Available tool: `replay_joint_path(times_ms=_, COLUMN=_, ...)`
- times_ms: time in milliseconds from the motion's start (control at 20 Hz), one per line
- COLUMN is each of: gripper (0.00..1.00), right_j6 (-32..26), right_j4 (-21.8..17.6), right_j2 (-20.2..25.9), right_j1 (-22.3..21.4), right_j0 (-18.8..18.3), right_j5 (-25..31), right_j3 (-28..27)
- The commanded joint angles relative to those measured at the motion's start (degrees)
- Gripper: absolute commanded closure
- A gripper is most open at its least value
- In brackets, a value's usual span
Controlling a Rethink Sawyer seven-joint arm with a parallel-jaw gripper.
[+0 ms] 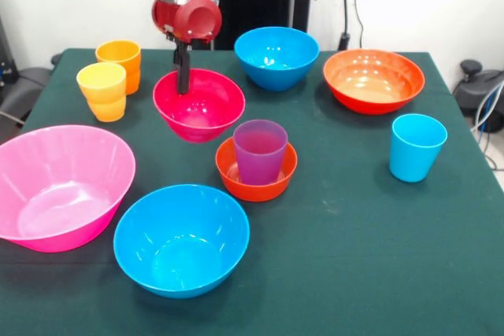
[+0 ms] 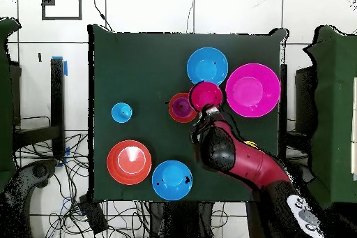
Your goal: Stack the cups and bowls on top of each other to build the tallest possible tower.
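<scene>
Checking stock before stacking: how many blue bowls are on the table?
2. One blue bowl sits at the table's near edge, beside the pink bowl; the other blue bowl is at the far side, next to the wide orange bowl.

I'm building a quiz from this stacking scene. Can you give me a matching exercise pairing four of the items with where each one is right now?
Things:
1. purple tumbler
2. small crimson bowl
3. yellow tumbler
4. light blue tumbler

Places:
A. stands alone on the cloth
B. held up off the table by the gripper
C. stands inside the small orange bowl
D. beside the orange tumbler

Pairs: 1-C, 2-B, 3-D, 4-A
</scene>
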Motion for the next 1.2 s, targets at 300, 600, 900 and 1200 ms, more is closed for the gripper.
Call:
replay_joint_path(times_ms=300, gripper=1.0, right_j6=6.87, right_j4=-1.22, right_j2=3.27, right_j1=0.4, right_j0=5.09, right_j5=-3.53, right_j3=2.55)
replay_joint_path(times_ms=600, gripper=1.0, right_j6=6.08, right_j4=0.14, right_j2=0.32, right_j1=-0.1, right_j0=7.9, right_j5=-0.64, right_j3=1.18)
replay_joint_path(times_ms=900, gripper=1.0, right_j6=6.61, right_j4=2.43, right_j2=-1.65, right_j1=-0.91, right_j0=10.95, right_j5=2.22, right_j3=0.25)
replay_joint_path(times_ms=1200, gripper=1.0, right_j6=6.05, right_j4=2.79, right_j2=-1.81, right_j1=-0.94, right_j0=11.23, right_j5=3.49, right_j3=0.33)
